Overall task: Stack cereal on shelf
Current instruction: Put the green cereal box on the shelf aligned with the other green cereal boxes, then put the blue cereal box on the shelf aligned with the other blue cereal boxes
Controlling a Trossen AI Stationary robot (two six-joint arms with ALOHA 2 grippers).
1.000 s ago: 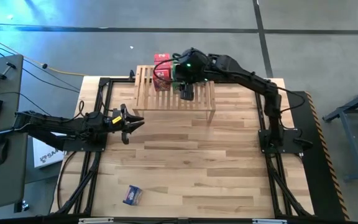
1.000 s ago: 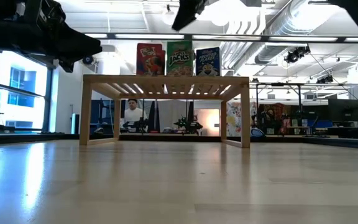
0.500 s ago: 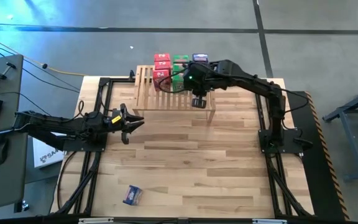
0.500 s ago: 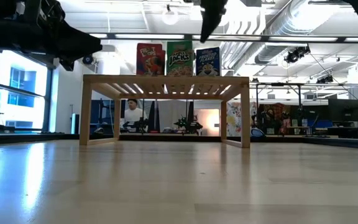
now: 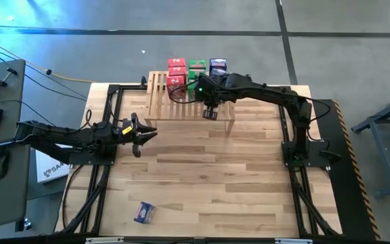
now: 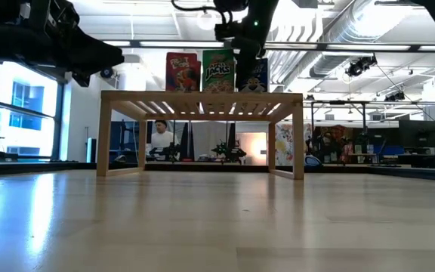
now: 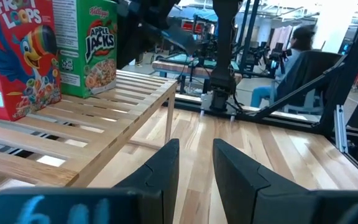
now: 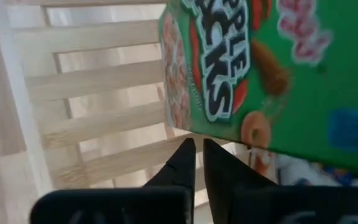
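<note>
Hovering over shelf [image 5: 189, 108]: R gripper [image 5: 210, 112] (fingers closed, empty).

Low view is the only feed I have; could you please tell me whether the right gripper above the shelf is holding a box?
Observer: No; its wrist view shows the right gripper shut on nothing, the green cereal box just beyond its tips.
Operator: Thanks. Is any box off the shelf?
Observer: Yes, the high view shows one blue box lying on the table, at the edge farthest from the shelf.
Operator: Where is the left gripper?
Observer: The left gripper hovers over the table's left side, short of the shelf, open and empty.
</note>
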